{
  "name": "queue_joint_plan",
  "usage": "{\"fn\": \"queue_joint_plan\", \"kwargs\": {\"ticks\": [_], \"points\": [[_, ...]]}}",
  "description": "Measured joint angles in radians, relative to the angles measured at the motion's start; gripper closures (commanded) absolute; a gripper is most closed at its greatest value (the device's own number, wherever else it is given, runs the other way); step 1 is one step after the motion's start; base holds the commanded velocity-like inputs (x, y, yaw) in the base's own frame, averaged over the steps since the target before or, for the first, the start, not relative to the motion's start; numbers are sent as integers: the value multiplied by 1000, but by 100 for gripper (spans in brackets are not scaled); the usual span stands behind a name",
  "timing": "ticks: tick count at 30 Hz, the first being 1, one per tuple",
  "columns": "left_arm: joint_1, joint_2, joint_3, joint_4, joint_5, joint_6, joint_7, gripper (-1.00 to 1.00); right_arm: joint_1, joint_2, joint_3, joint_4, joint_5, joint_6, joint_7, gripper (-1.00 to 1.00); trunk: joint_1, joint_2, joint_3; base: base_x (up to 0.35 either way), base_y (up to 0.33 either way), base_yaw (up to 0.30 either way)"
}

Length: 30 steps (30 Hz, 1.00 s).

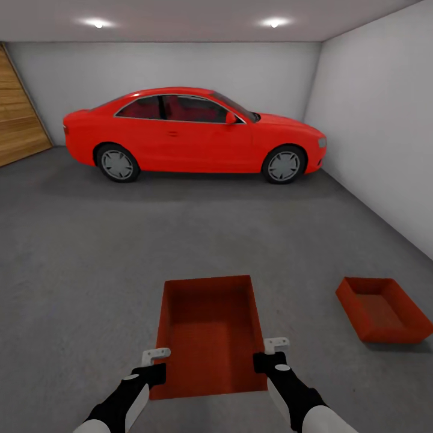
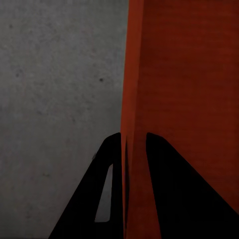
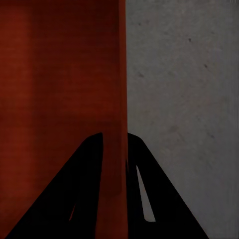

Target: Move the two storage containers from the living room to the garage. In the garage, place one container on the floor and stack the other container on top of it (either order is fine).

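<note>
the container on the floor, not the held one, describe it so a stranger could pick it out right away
Start at the red car parked across the far end of the garage, then come forward along the white right-hand wall. There, on the grey concrete floor, sits a shallow orange-red open-top container, turned at an angle. Unlike its twin, the held container, no gripper touches it.

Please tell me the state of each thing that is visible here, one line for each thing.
Held container: upright, empty, gripped on both side walls, above the floor.
Second container: on the floor, upright, empty, nothing stacked on it.
Left hand: shut on the held container's wall.
Right hand: shut on the opposite wall.
Red car: parked by the back wall, doors closed.
Wooden door: closed.
Ceiling lights: on.
</note>
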Motion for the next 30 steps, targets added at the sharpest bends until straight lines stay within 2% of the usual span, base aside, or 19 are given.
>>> {"fn": "queue_joint_plan", "kwargs": {"ticks": [30], "points": [[0, 0, 0, 0, 0, 0, 0, 100, -1, 0, 0, 1, 0, 0, 0, 100, 0, 0, 0, 336, 0, 0]]}}
